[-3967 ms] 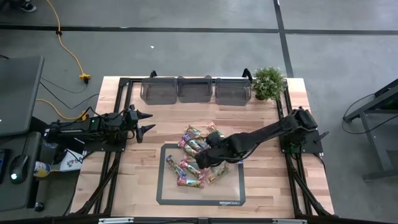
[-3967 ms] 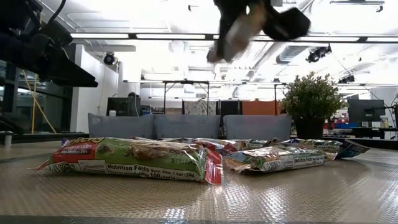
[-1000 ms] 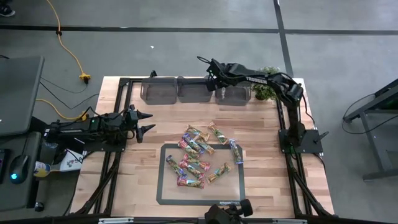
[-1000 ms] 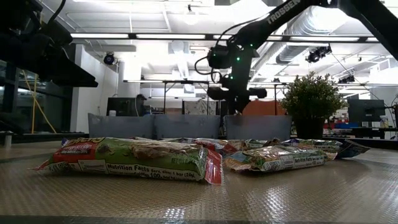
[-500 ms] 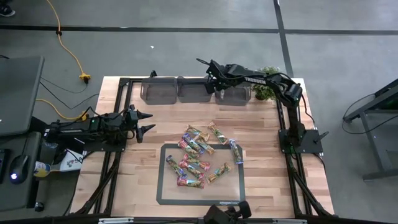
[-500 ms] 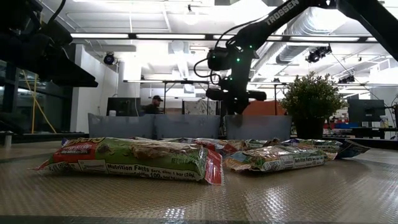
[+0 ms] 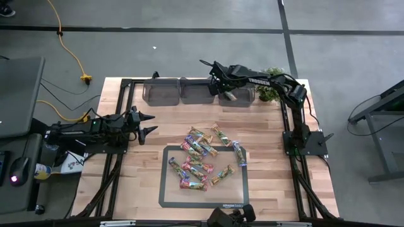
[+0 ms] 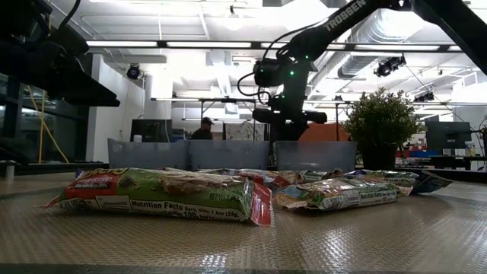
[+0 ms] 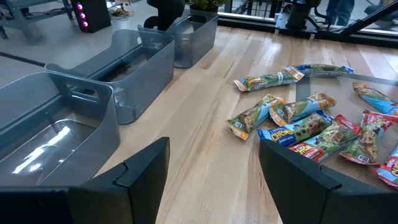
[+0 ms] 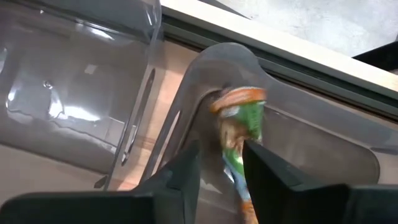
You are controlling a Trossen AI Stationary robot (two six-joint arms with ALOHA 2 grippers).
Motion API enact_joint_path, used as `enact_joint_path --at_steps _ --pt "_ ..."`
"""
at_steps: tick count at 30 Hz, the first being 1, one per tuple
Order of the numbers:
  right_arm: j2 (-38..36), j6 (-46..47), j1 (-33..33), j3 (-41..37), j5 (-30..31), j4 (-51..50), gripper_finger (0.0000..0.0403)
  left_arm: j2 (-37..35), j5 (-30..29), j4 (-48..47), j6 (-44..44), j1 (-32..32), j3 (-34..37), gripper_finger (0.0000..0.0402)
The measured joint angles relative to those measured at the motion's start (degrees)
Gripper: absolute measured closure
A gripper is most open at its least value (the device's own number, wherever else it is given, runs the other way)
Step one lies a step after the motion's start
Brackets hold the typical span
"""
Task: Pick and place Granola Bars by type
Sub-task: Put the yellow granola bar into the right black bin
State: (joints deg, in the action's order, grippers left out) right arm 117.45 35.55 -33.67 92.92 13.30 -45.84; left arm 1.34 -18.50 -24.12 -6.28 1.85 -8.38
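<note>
Several granola bars (image 7: 203,157) in red, green and blue wrappers lie in a loose pile on the table's middle and on the black-framed mat (image 7: 163,189). My right gripper (image 7: 222,89) points steeply down over the rightmost of three grey bins (image 7: 238,96) at the far edge, fingers apart. A green-wrapped granola bar (image 10: 239,134) shows blurred between and beyond its fingertips, inside that bin. My left gripper (image 7: 146,123) waits open at the table's left, nothing between its fingers (image 9: 211,155). My right gripper comes from above, slanting down into the bin's left end. The green bar's lower part (image 10: 233,163) stands upright in the gap between the two fingers, blurred. I cannot tell whether either finger touches it.
The left bin (image 7: 160,92) and the middle bin (image 7: 198,91) stand beside the right one. A potted plant (image 7: 273,83) sits at the far right corner. In the low view, bars (image 8: 160,194) lie close in front, and a person moves in the room behind.
My right gripper has moved from over the mat to over the rightmost bin, tipping slightly. A green-tan bar now shows in that bin just beside the gripper, where none showed before.
</note>
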Motion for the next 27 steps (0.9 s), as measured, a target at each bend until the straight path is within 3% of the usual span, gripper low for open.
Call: enact_joint_path --at_steps 10,18,27 --pt "-3.17 -1.65 0.46 0.00 0.53 0.19 0.0266 0.00 0.00 0.00 0.00 0.00 0.00 0.0159" --pt "-12.33 -4.13 1.69 0.00 0.70 0.18 0.0262 0.00 0.01 0.02 0.00 0.01 0.00 0.0159" --pt "-22.56 -5.44 8.11 0.00 -3.13 0.71 0.0262 0.00 0.00 0.00 0.00 0.01 0.00 0.0159"
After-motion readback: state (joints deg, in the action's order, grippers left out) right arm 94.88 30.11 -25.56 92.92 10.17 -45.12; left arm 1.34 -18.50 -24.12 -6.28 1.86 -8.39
